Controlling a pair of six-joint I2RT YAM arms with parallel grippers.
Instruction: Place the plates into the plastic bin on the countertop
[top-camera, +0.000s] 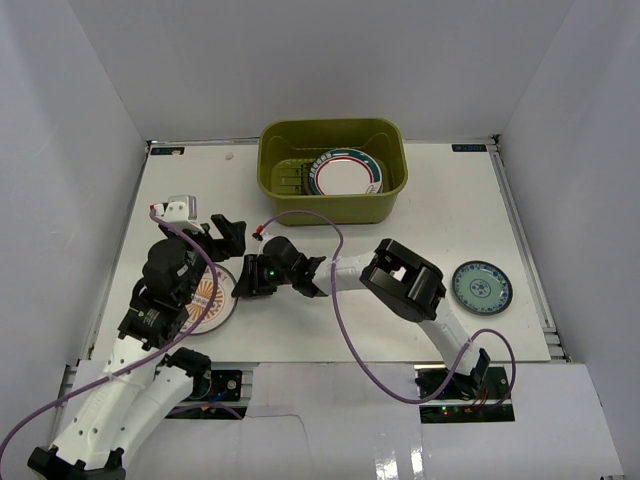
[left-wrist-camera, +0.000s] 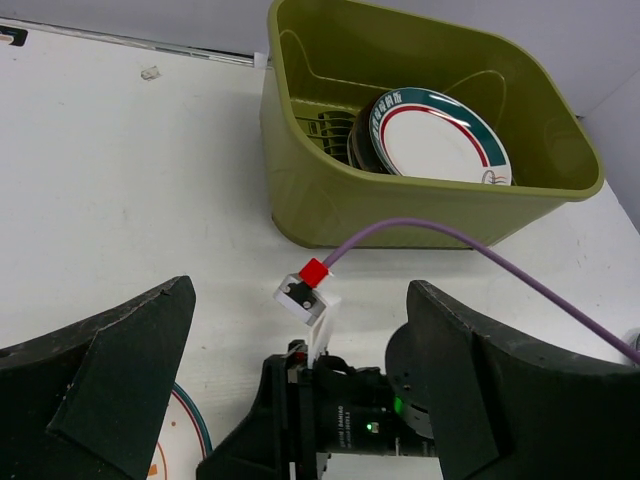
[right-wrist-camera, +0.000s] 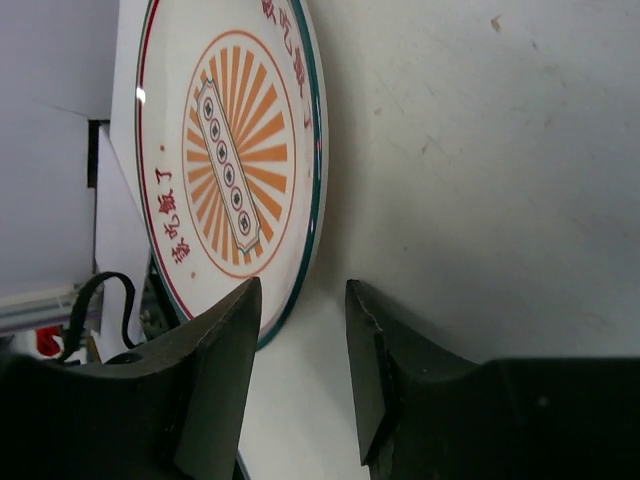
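While outside the one bin (top-camera: 330, 208), one orange-sunburst plate (top-camera: 216, 300), one teal plate (top-camera: 481, 286).

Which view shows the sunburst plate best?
Right wrist: the sunburst plate is close up, pattern and rim clear, by the right claw. Top view has the plate half hidden under the left arm; left wrist catches only a rim sliver.

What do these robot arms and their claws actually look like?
The left arm and right arm mix white tubes with black joints. A purple cable runs along each. The left gripper and right gripper have chunky black wedge-shaped fingers; a small green light glows by the right wrist.
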